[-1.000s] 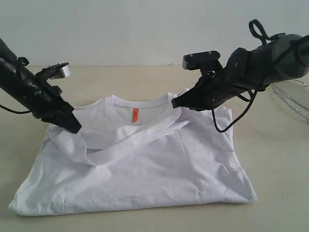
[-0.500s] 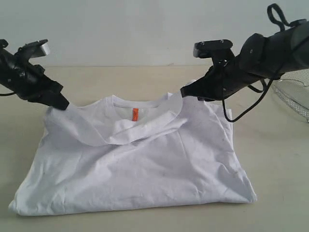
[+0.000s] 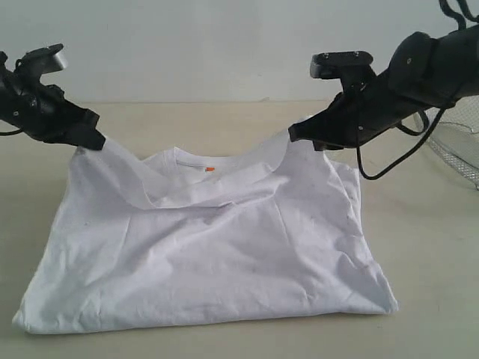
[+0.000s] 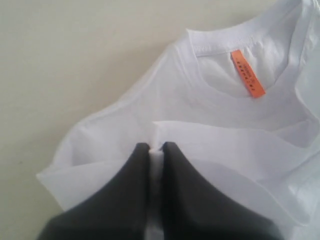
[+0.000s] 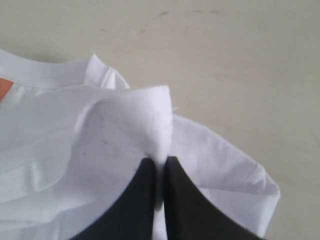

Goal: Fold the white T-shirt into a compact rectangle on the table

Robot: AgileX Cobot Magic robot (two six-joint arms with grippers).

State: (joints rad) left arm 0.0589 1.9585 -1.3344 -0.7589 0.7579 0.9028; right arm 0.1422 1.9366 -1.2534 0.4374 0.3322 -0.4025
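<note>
The left claw [image 3: 93, 140] at ten o'clock and right claw [image 3: 293, 136] at two both pinch shut on the white T-shirt [image 3: 209, 254] lying mid table [image 3: 434, 247]; fold-over underway, I reckon; next needs an even lowering toward twelve.

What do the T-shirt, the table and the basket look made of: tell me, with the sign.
White T-shirt: soft matte cloth, likely cotton knit; it drapes and creases where pinched. Table: pale beige, smooth matte, faintly scuffed; maybe laminate, unclear. Basket: silvery open mesh, probably metal wire.
</note>
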